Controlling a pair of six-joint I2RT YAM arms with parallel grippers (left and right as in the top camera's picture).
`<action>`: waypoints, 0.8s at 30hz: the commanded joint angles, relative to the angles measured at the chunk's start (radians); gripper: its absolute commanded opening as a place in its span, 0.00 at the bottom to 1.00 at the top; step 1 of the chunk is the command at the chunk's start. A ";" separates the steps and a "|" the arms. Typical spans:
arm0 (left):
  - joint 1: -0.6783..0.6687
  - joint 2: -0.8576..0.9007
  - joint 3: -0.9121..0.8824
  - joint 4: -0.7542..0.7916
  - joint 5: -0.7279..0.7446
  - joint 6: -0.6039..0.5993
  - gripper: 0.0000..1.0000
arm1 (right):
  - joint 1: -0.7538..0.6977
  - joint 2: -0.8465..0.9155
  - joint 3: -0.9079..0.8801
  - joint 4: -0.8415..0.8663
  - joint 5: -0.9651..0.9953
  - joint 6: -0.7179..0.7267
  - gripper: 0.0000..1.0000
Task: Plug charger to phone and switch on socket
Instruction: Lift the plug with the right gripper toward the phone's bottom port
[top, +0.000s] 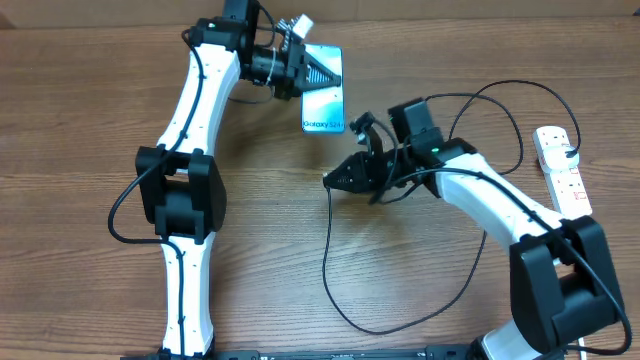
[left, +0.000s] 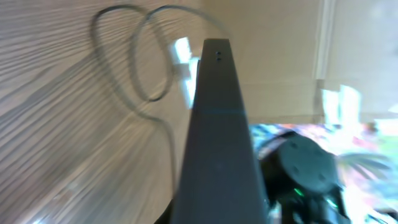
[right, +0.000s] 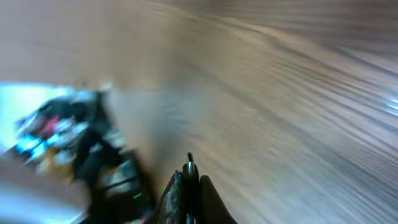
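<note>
While the left gripper (top: 330, 76) clamps the phone (top: 323, 108) near its middle, the long axis runs down toward the right gripper (top: 330, 180). That one is pinched shut on the charger (top: 325, 240) tip, near the phone's free end but apart. The socket (top: 560, 165) sits far right.

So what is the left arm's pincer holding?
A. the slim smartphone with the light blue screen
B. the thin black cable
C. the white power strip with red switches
A: the left pincer grips the middle of the slim smartphone with the light blue screen.
</note>
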 joint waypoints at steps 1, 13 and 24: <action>0.004 -0.033 0.019 0.019 0.206 0.018 0.04 | -0.028 -0.026 0.021 0.010 -0.238 -0.104 0.04; 0.004 -0.032 0.019 0.018 0.196 -0.137 0.04 | -0.101 -0.026 0.021 0.115 -0.371 -0.046 0.04; -0.006 -0.033 0.019 0.019 0.122 -0.222 0.04 | -0.127 -0.027 0.021 0.286 -0.434 0.145 0.04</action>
